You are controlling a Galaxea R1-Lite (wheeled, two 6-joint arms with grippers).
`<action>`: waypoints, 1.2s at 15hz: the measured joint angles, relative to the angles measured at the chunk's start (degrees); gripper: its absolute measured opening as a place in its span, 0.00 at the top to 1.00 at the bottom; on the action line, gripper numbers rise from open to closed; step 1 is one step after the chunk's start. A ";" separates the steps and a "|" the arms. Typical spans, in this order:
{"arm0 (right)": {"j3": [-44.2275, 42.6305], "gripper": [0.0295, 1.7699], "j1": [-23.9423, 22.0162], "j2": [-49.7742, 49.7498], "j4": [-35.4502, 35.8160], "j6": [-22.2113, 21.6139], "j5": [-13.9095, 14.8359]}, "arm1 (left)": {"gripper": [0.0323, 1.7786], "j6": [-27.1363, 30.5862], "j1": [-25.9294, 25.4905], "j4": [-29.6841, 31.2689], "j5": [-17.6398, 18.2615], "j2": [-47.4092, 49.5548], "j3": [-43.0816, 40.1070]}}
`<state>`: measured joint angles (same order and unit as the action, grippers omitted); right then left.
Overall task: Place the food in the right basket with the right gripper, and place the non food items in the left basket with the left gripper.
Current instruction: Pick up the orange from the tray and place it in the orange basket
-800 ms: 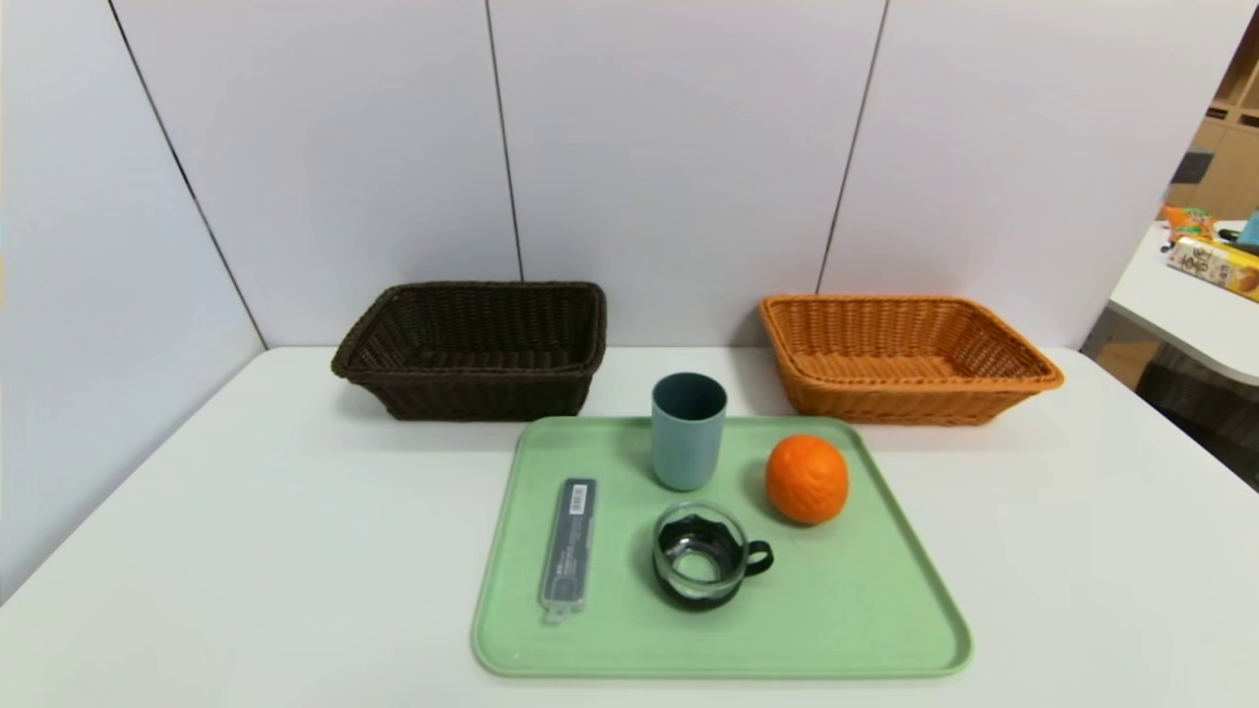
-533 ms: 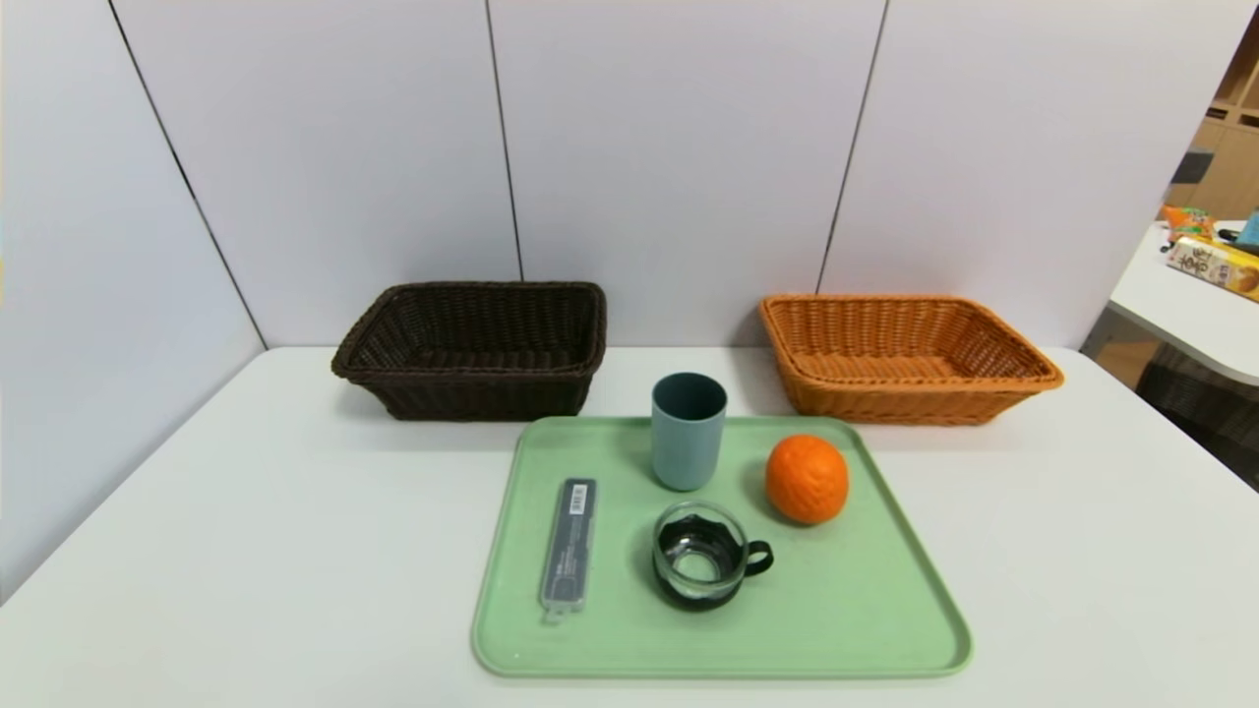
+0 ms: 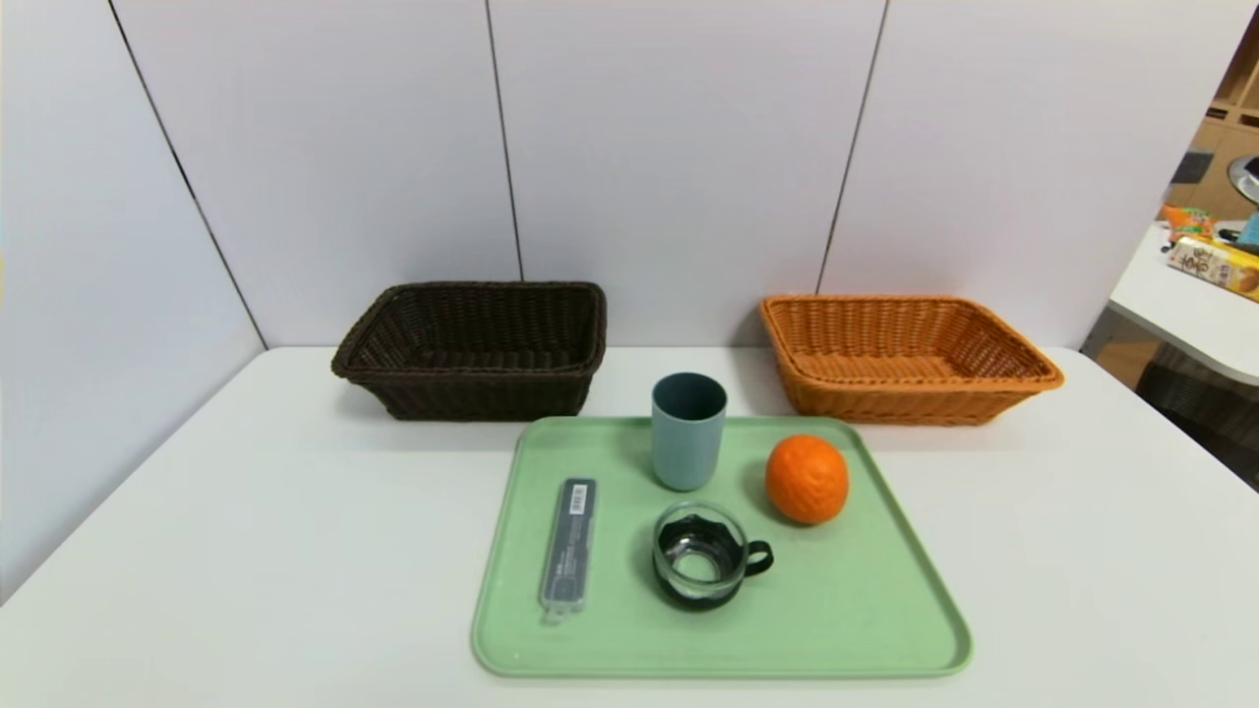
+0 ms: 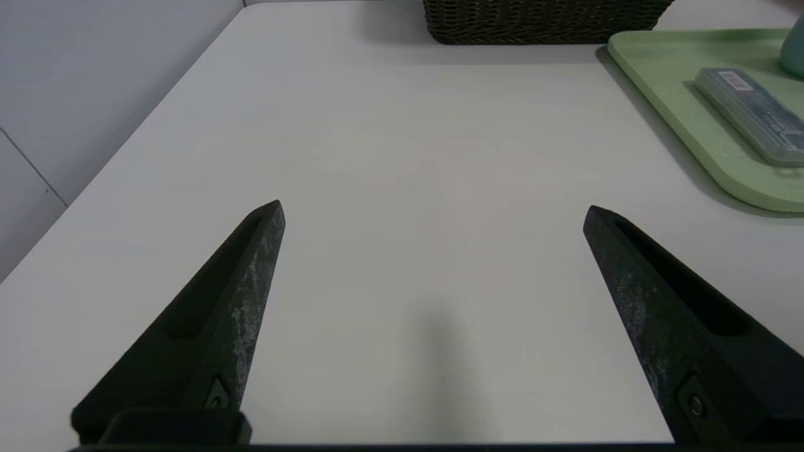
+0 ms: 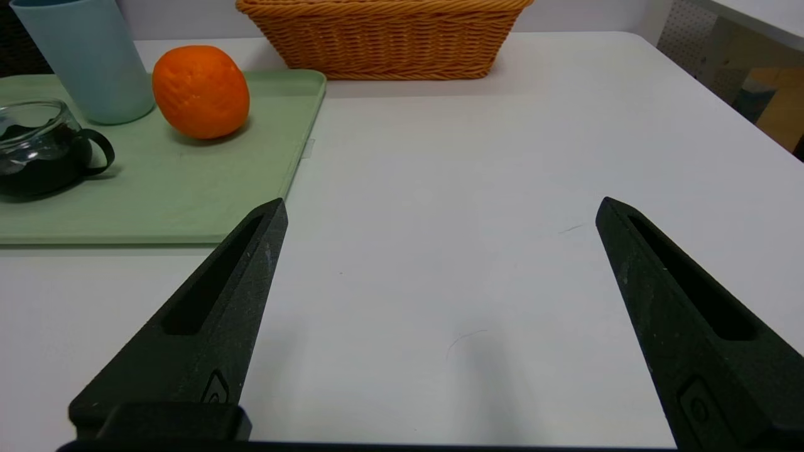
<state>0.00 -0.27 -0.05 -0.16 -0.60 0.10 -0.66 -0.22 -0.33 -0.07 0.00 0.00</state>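
An orange fruit (image 3: 807,479) (image 5: 201,91) lies on a green tray (image 3: 846,610), beside a blue-grey tumbler (image 3: 689,430) (image 5: 88,59), a small glass cup with a black handle (image 3: 706,556) (image 5: 38,150) and a slim dark grey case (image 3: 569,547) (image 4: 750,115). The dark brown left basket (image 3: 472,349) (image 4: 540,22) and the orange-tan right basket (image 3: 900,359) (image 5: 383,37) stand empty at the back. My left gripper (image 4: 433,210) hangs open over bare table on the tray's left side. My right gripper (image 5: 440,207) hangs open over bare table on the tray's right side. Neither arm shows in the head view.
The white table (image 3: 246,511) is bounded by wall panels at the back and left. A second table (image 3: 1195,305) with packets stands off to the right, past this table's right edge.
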 joint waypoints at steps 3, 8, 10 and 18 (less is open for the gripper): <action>0.00 0.04 0.00 0.00 0.00 0.09 0.00 | 0.05 0.00 -0.02 0.02 0.00 0.00 0.00; 0.00 0.04 0.00 0.00 -0.02 0.38 -0.02 | 0.05 1.17 -0.02 -0.07 0.07 0.00 0.00; 0.00 0.04 0.00 0.00 0.05 1.37 -0.12 | 0.05 1.18 0.00 -0.07 0.07 0.00 0.00; -0.38 0.04 0.00 0.00 0.09 3.88 -1.13 | 0.05 3.13 0.00 -0.33 0.07 0.00 1.26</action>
<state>-0.38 -0.27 -0.05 -0.07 3.28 -1.04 2.47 -0.22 -0.66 0.00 0.00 1.26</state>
